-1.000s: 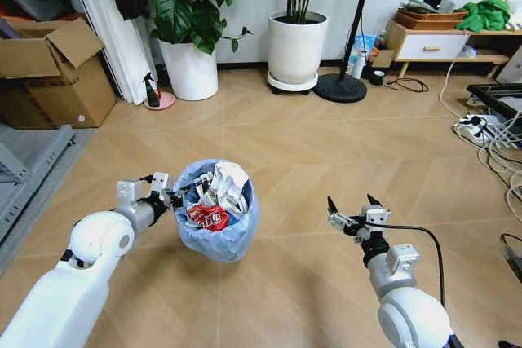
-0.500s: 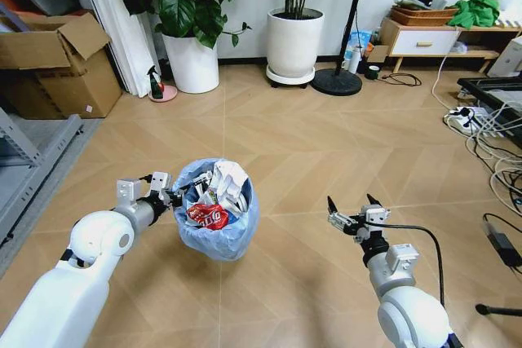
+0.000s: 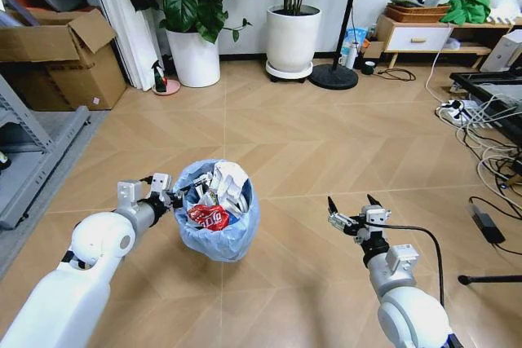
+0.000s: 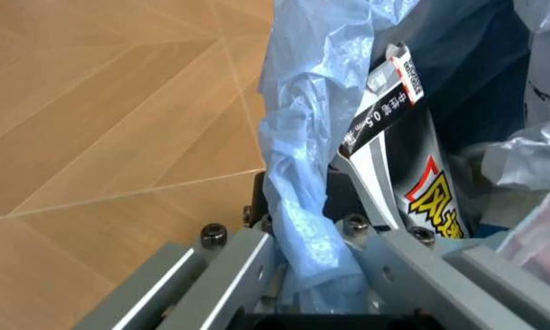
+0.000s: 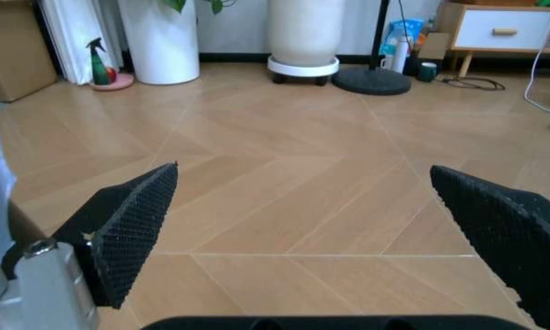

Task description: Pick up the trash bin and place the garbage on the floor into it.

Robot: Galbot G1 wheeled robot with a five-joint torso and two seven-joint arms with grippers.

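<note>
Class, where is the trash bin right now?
In the head view the trash bin is lower left of centre, its rim gripped by the left gripper, with the open right gripper off to its right.

White rounded arms, grey metal wrists; left gripper [image 3: 174, 196] with dark screws; right gripper [image 3: 352, 204] black-tipped (textured pads), black cable.
</note>
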